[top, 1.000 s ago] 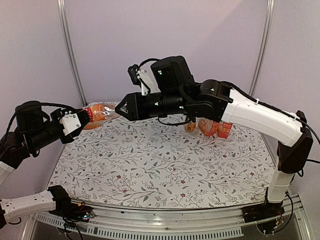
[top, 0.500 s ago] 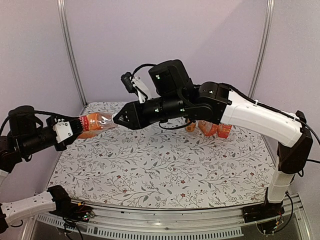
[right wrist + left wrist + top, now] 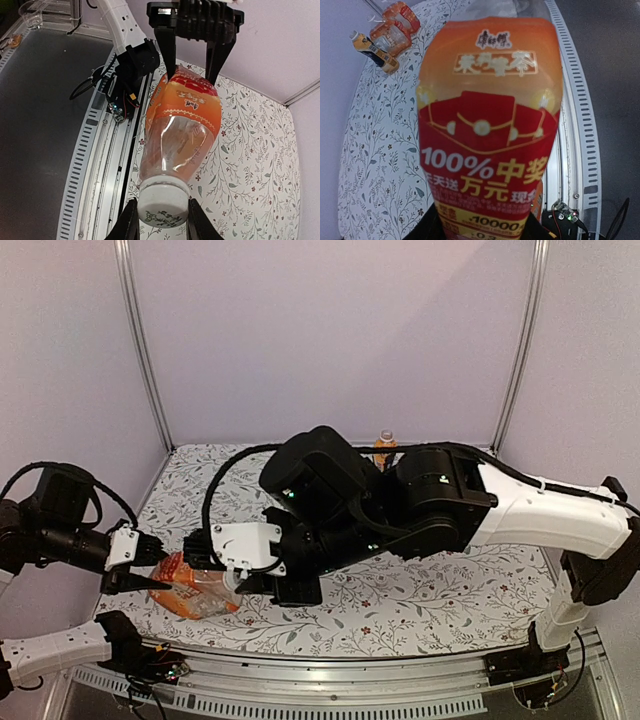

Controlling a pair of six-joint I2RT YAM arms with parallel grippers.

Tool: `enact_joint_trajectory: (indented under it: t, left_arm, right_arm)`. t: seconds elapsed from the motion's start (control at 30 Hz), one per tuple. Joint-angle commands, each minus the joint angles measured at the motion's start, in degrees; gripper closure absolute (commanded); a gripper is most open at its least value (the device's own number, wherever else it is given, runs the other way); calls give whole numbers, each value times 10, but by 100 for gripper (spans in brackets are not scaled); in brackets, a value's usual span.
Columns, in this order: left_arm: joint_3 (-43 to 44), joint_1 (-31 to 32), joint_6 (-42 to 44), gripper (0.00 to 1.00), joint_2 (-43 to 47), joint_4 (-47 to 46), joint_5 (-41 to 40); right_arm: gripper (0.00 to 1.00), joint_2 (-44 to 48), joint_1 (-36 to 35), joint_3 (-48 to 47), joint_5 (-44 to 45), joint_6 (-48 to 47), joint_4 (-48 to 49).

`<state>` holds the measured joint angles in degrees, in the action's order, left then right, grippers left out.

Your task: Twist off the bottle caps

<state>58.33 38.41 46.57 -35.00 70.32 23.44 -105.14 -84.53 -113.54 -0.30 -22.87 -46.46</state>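
A red-labelled orange-drink bottle (image 3: pixel 196 588) lies nearly level, well above the front left of the table. My left gripper (image 3: pixel 148 575) is shut on its base end; in the left wrist view the label (image 3: pixel 490 130) fills the frame and dark fingers (image 3: pixel 427 227) flank it. At the neck end, my right gripper (image 3: pixel 163 204) is shut on the bottle's white cap (image 3: pixel 164 209), one finger on each side. From the right wrist view I see the clear body (image 3: pixel 181 130) running away to the left gripper (image 3: pixel 192 25).
Other bottles stand at the back of the table: a red-labelled one (image 3: pixel 395 25) and a dark-labelled one (image 3: pixel 374 51) with its white cap (image 3: pixel 354 36) on. One bottle (image 3: pixel 385 446) shows behind the right arm. The table's metal front rail (image 3: pixel 95 150) is well below the held bottle.
Both arms have carried the bottle from high at the back left down to the front left. The right gripper has closed on the cap.
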Motion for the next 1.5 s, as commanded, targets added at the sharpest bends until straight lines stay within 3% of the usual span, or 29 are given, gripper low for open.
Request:
enact_joint_trajectory:
  t: [0.0,0.23,0.27,0.3,0.33,0.4,0.47,0.57,0.87,1.03,1.4,1.47]
  left_arm:
    - [13,15,10,93,-11,-52,116]
    - [7,15,-1,94,-5,-61,105]
    - [5,15,-4,95,-2,-68,98]
    - [2,15,-8,95,-2,-76,87]
    - [-1,15,-12,96,0,-86,77]
    - [-8,14,-19,96,3,-108,48]
    - [-19,15,-20,96,6,-131,8]
    - [-37,15,-14,96,8,-163,-41]
    - [-59,15,-21,94,5,-280,-181]
    - [-71,15,-1,95,0,-305,-215]
    - [-76,16,1,95,-5,-309,-229]
    - [-78,16,2,94,-5,-309,-228]
  right_arm:
    - [100,-2,-15,-2,65,-155,41]
    - [99,-10,-15,9,126,-186,61]
    - [87,-10,-15,12,140,-180,69]
    - [64,-10,-15,15,153,-169,76]
    - [49,-8,-15,16,167,-153,82]
    - [27,-2,-14,25,187,-127,98]
    - [16,14,-9,39,200,-90,120]
    - [10,40,9,53,183,-6,141]
    - [9,70,85,57,76,318,125]
    - [22,61,133,66,23,531,127]
    - [43,17,133,19,-33,558,111]
    - [51,17,133,22,-35,561,109]
